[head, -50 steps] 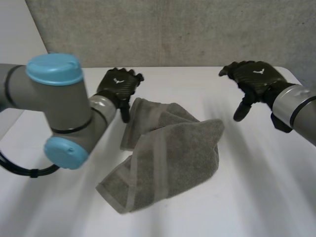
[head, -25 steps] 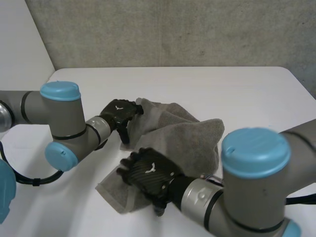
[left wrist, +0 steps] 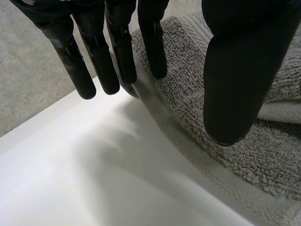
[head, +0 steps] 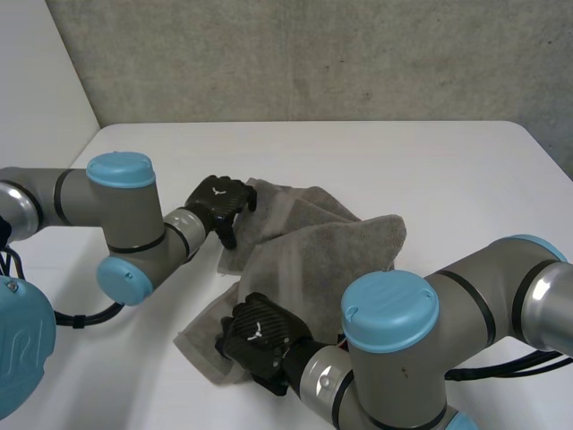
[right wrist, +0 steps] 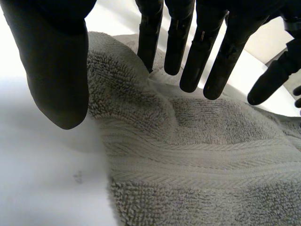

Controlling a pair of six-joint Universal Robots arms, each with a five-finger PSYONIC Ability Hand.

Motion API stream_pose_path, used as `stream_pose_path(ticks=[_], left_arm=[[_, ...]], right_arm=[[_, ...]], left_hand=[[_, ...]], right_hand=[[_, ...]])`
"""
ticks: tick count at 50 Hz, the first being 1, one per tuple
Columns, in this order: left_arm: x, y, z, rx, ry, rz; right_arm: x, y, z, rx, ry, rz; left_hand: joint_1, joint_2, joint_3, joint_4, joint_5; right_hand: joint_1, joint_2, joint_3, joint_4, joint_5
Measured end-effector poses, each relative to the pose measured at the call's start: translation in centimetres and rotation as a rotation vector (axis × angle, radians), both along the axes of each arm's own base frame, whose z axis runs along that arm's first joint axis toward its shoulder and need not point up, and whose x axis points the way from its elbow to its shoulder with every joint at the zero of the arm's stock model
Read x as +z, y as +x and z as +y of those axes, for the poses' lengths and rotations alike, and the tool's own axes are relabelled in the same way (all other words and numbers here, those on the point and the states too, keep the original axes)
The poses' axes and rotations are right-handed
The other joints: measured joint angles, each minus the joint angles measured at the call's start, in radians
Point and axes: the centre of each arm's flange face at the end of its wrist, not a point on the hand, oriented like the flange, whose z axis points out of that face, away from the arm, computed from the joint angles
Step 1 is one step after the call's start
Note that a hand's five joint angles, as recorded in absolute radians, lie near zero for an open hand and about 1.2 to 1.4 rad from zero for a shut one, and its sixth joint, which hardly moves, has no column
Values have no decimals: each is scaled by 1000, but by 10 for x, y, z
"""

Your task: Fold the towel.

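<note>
Right hand came down over towel by front edge of table | left hand at towel's far side | both loose, holding nothing | towel crumpled, no neat fold yet

Rough looped terry-cloth towel, smooth matt table
</note>
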Motion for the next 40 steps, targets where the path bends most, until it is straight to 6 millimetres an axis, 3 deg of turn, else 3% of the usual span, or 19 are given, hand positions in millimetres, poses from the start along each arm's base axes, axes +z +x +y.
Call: stream_pose_path(ticks=[6, 15, 23, 29, 40], left_arm=[[-6, -1, 1, -8, 2, -18], [-13, -1, 1, -14, 6, -34], [-12, -3, -1, -14, -2, -31], [-6, -4, 0, -16, -12, -26], [19, -2, 14, -23, -25, -14]], right_arm=[[-2, 1, -2, -7, -15, 1], [2, 0, -5, -32, -32, -2], [34, -7, -15, -125, -107, -36], [60, -24, -23, -191, -134, -48], [78, -88, -87, -431, -121, 34]], left_hand=[[42, 42, 43, 42, 41], [91, 93, 93, 93, 91], [65, 72, 73, 73, 70], [25, 25, 25, 26, 23], [-27, -27, -26, -25, -29]], right_hand=[[120, 117, 111, 114, 111], [719, 727, 716, 723, 729], [760, 771, 768, 774, 781], [761, 771, 768, 774, 781], [766, 771, 768, 774, 785]])
